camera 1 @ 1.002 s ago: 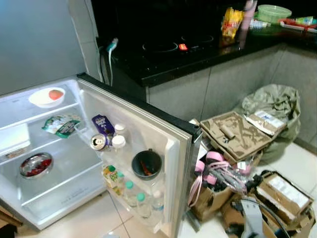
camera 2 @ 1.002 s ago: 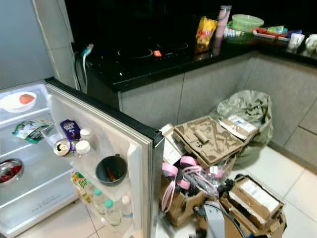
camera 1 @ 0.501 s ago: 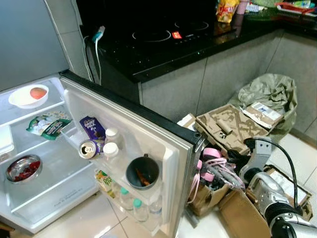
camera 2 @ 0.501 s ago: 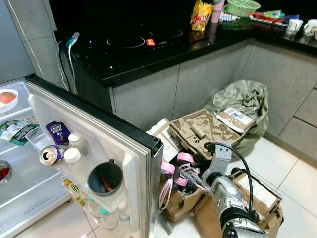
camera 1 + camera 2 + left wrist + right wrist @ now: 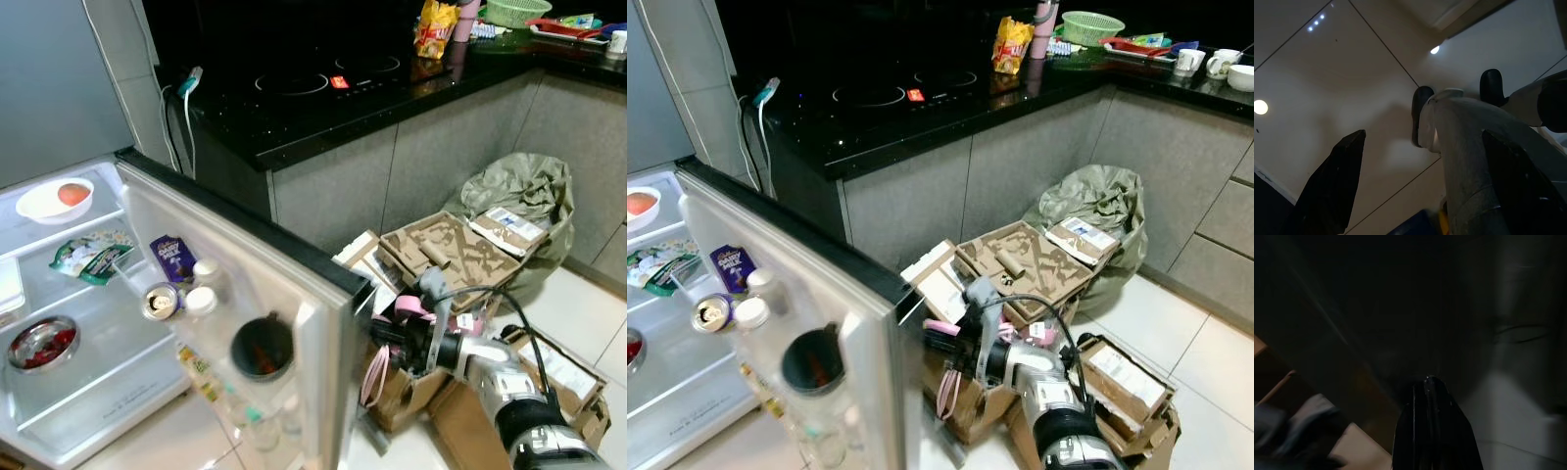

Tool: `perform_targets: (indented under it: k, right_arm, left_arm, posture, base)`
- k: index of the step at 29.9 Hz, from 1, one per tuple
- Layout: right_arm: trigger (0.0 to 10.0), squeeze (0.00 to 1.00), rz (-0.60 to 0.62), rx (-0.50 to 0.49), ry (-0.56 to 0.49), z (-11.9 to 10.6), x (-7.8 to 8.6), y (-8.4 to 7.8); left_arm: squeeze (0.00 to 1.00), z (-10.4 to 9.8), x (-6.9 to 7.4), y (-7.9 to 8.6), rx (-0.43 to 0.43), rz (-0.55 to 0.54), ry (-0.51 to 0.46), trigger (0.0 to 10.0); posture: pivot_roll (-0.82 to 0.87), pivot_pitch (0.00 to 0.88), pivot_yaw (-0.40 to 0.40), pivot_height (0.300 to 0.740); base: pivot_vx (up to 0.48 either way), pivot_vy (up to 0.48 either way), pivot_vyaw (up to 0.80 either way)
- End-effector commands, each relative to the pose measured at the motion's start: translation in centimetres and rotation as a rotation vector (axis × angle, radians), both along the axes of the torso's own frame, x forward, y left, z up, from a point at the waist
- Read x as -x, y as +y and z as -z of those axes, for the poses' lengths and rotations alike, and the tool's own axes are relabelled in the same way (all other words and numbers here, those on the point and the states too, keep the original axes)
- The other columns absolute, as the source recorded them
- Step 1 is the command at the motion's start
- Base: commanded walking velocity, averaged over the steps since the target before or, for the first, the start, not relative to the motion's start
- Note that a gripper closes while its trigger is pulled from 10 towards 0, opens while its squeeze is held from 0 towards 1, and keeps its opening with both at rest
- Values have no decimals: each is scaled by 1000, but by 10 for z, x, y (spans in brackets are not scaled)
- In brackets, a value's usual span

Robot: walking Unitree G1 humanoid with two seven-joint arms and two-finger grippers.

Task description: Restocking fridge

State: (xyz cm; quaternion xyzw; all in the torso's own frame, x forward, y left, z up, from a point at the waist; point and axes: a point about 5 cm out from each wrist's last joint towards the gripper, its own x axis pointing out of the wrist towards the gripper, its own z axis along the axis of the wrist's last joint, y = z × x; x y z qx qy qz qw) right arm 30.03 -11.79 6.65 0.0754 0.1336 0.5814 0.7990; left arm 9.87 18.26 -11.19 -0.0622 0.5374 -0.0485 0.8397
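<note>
so the fridge door is wide open with its racks already pretty full, and my right gripper, fingers pressed together and holding nothing, is right at the door's outer edge, so I'd guess the restocking's basically done and closing is what's left

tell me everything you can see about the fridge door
The fridge door stands swung wide open, its pale plastic inner side facing the camera, with a dark top edge. Its racks hold a purple chocolate-milk packet, a drink can lying on its side, two white-capped jars, a dark cup, and blurred bottles in the bottom rack. The right hand, fingers pressed together, reaches its outer edge, and looks to be against it.
</note>
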Motion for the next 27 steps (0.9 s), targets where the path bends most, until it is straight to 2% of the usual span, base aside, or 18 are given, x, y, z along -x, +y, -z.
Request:
perform_targets:
  k: [1, 2, 3, 4, 6, 8, 9, 11, 12, 13, 14, 17, 20, 24, 25, 26, 27]
  right_arm:
    - [10000, 0, -201, -45, 16, -7, 16, 16]
    - [10000, 0, -270, -70, 28, -10, 25, 21]
    - [10000, 0, -270, -70, 28, -10, 25, 21]
    - [10000, 0, -323, -128, 41, -16, 32, 24]
    - [10000, 0, -323, -160, 38, -19, 32, 25]
    - [10000, 0, -192, -138, 7, -13, 20, 21]
    - [10000, 0, -192, -138, 7, -13, 20, 21]
    - [10000, 0, 128, -36, 3, 4, -3, 2]
    - [10000, 0, 128, -36, 3, 4, -3, 2]
    - [10000, 0, 262, 79, 29, 20, -3, -14]
    - [10000, 0, 262, 79, 29, 20, -3, -14]
    - [10000, 0, 297, 242, 117, 48, 18, -30]
    - [10000, 0, 304, 261, 140, 53, 22, -33]
    - [10000, 0, 341, 344, 251, 79, 44, -49]
    - [10000, 0, 341, 344, 251, 79, 44, -49]
    - [10000, 0, 369, 386, 291, 91, 55, -57]
    - [10000, 0, 377, 399, 304, 94, 58, -59]
  left_arm:
    - [0, 6, 21, -8, 17, 15, 86, 10000]
    - [0, 6, 22, -8, 18, 15, 89, 10000]
    - [0, 6, 22, -8, 18, 15, 89, 10000]
    - [0, 6, 22, -8, 19, 13, 91, 10000]
    - [0, 7, 23, -8, 21, 11, 93, 10000]
    - [0, 7, 24, -9, 26, 3, 95, 10000]
    - [0, 7, 24, -9, 26, 3, 95, 10000]
    - [0, 7, 25, -9, 30, -1, 99, 10000]
    - [0, 7, 25, -9, 30, -1, 99, 10000]
    - [0, 7, 26, -9, 31, -2, 101, 10000]
    - [0, 7, 26, -9, 31, -2, 101, 10000]
    - [0, 7, 27, -10, 33, -5, 107, 10000]
    - [0, 7, 27, -10, 33, -5, 108, 10000]
    - [0, 8, 28, -10, 35, -7, 113, 10000]
    - [0, 8, 28, -10, 35, -7, 113, 10000]
    - [0, 8, 28, -10, 34, -5, 115, 10000]
    - [0, 8, 28, -10, 33, -4, 116, 10000]
  posture:
    - [-96, 0, -34, 740]
    - [-96, 0, -34, 740]
    - [-96, 0, -34, 740]
    - [-96, 0, -34, 740]
    - [-96, 0, -34, 740]
    - [-96, 0, -34, 740]
    - [-96, 0, -34, 740]
    - [-97, 0, -34, 740]
    - [-97, 0, -34, 740]
    - [-97, 0, -34, 740]
    - [-97, 0, -34, 740]
    - [-97, 0, -34, 740]
    - [-97, 0, -34, 740]
    - [-94, 0, -30, 740]
    - [-94, 0, -30, 740]
    - [-96, 0, -28, 740]
    - [-96, 0, -28, 740]
  base:
    - [0, 0, 0]
    - [0, 0, 0]
    - [0, 0, 0]
    - [0, 0, 0]
    - [0, 0, 0]
    - [0, 0, 0]
    - [0, 0, 0]
    - [0, 0, 0]
    - [0, 0, 0]
    - [0, 0, 0]
    - [0, 0, 0]
    - [0, 0, 775]
    - [0, 0, 775]
    - [0, 0, 769]
    - [0, 0, 769]
    - [0, 0, 769]
    - [0, 0, 769]
